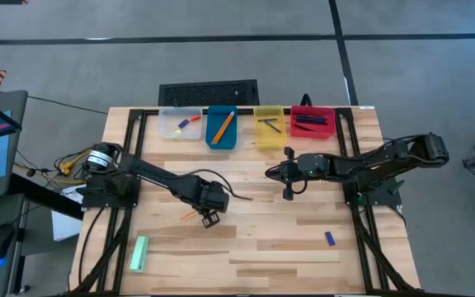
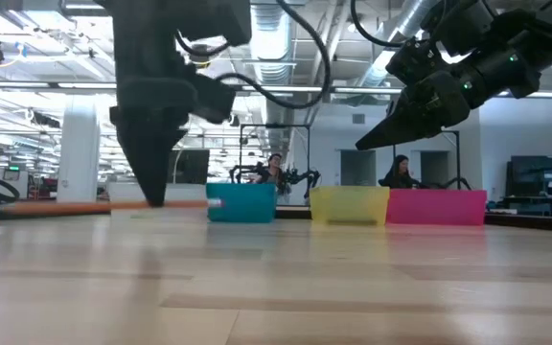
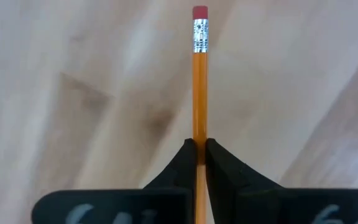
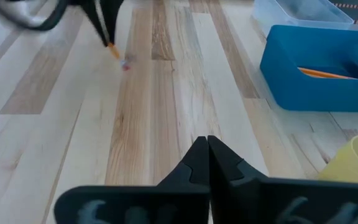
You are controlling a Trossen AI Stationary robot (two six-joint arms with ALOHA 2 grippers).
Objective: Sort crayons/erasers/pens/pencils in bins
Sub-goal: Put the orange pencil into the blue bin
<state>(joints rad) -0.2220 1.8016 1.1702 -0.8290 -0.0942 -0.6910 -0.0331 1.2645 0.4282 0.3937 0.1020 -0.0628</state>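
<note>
My left gripper points down at the table's middle left, shut on an orange pencil whose pink eraser tip sticks out past the fingers. The pencil runs level at table height. My right gripper hovers shut and empty above the table near the yellow bin. Along the far edge stand the clear bin with small erasers, the blue bin with orange pencils, the yellow bin, and the red bin with dark pens. A blue eraser lies on the table's near right. My left gripper pinches the pencil's shaft between its two fingertips, closer to the eraser end than to the point. The fingers come from above, pointing down, and lie across the pencil. The pencil stays level; whether it is just clear of the wood or resting on it, I cannot tell.
A pale green block lies by the near left corner. A dark keyboard sits beyond the bins. The right gripper hangs well above the boards. Bare wood lies between the two arms and along the near edge.
</note>
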